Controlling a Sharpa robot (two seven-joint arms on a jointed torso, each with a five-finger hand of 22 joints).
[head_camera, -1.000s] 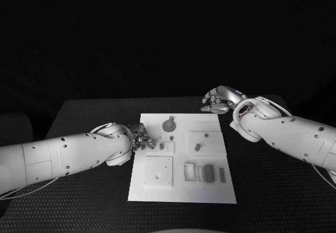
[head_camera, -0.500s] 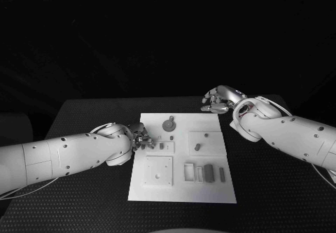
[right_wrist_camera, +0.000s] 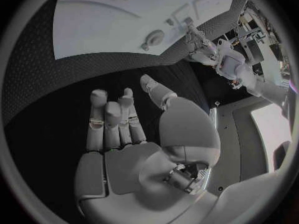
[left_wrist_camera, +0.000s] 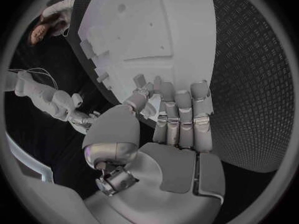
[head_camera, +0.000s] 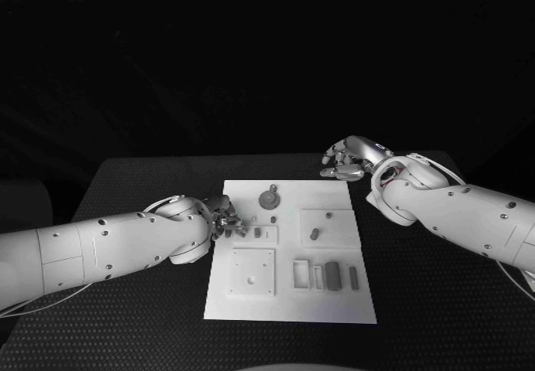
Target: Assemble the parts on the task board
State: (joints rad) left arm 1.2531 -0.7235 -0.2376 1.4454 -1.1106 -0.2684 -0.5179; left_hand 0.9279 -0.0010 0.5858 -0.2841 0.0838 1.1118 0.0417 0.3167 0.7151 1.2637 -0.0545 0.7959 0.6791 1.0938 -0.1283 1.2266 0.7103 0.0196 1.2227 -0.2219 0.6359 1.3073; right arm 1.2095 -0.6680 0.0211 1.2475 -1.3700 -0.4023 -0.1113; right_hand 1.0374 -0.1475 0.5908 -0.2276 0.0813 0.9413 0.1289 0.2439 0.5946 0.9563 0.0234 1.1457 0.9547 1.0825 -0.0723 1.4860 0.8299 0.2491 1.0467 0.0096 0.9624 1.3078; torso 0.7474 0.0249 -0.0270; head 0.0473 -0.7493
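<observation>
Board (head_camera: 287, 301) unchanged, centre frame. Left hand (head_camera: 224, 219) stays at its left edge, grip indeterminate. Right hand (head_camera: 345, 161), upper right, stays empty, fingers apart. Assembly stalled.

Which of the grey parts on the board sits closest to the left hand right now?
The small upright grey part just beside the left hand, at the task board's left edge. The round disc part and the long parts lie further off.

Right hand (right_wrist_camera: 134, 134) hovers over the dark textured worktop (right_wrist_camera: 56, 79), fingers (right_wrist_camera: 107, 122) apart and extended, holding nothing. Beyond the fingertips sits the white task board (right_wrist_camera: 106, 27), carrying a round disc part (right_wrist_camera: 154, 37). Left hand (right_wrist_camera: 194, 41) is at the board's left edge.
</observation>
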